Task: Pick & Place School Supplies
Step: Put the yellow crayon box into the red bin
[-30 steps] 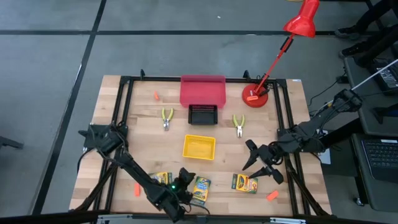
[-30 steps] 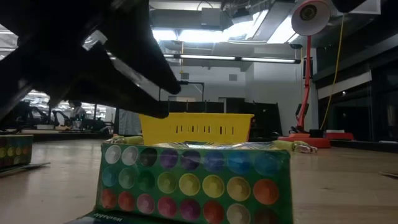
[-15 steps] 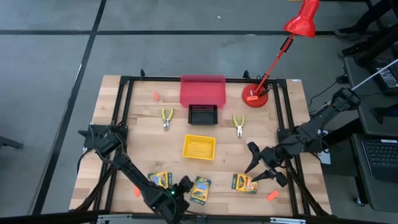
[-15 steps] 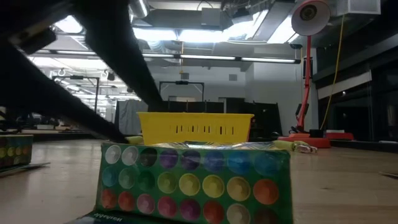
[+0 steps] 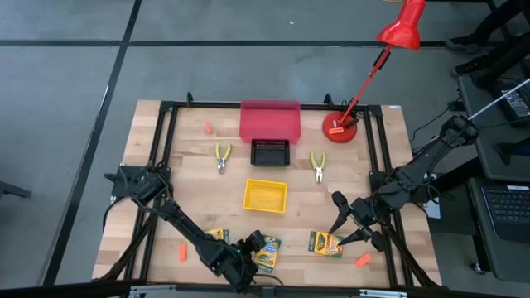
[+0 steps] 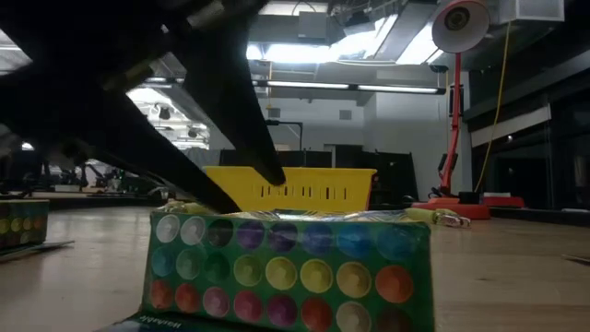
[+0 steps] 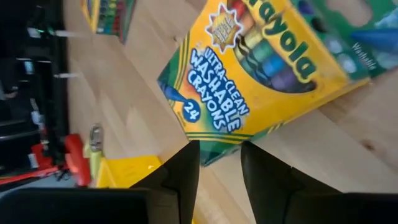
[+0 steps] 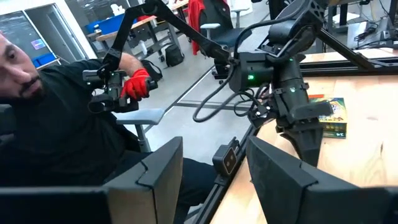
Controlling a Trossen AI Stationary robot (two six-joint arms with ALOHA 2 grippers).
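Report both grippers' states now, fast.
Left gripper: fingers apart, holding nothing, just short of the middle crayon box.
Right gripper: open, empty, high above the right crayon box.

Bare wooden desk point(image 5: 389, 157) lies open between the yellow plastic tray point(image 5: 265, 196) and the yellow-and-green crayon boxes along the near edge. The middle crayon box point(image 5: 267, 251) is crowded by the left gripper point(image 5: 249, 247), and a red desk lamp point(image 5: 341, 128) blocks the far right corner.
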